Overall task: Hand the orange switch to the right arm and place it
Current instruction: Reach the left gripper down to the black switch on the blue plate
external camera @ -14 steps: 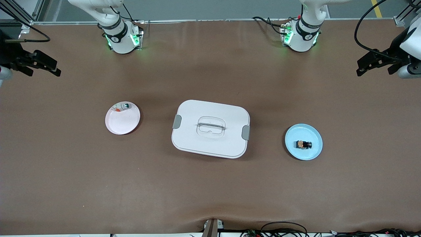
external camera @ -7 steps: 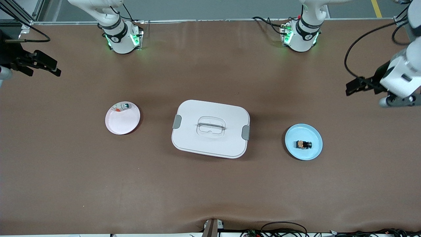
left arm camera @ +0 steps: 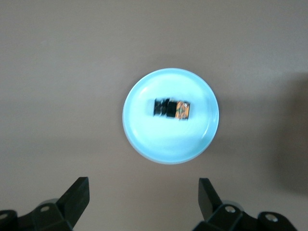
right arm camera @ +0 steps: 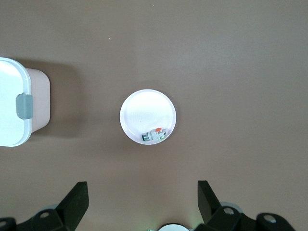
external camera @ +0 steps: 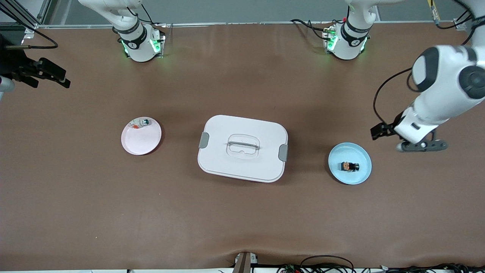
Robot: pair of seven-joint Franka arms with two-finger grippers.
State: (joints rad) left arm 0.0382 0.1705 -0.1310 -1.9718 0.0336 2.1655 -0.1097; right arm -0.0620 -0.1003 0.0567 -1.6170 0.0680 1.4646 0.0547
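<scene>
In the front view, the orange switch [external camera: 349, 166] lies on the blue plate [external camera: 360, 177] toward the left arm's edge of the surface [external camera: 242, 220]; the left end effector [external camera: 382, 131] hovers beside that plate, while the right end effector [external camera: 57, 76] waits at its own edge. The left wrist view shows the fingers [left arm camera: 77, 195] spread wide, released. The right wrist view shows its fingers [right arm camera: 77, 197] likewise apart, above the white plate [right arm camera: 144, 113].

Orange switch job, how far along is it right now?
Nothing is done yet: the orange switch lies untouched on the blue plate. In hand: the left gripper hangs open above the table beside that plate, holding nothing. The right gripper waits open at its own end of the table. Pickup, handover and placing all remain.
</scene>
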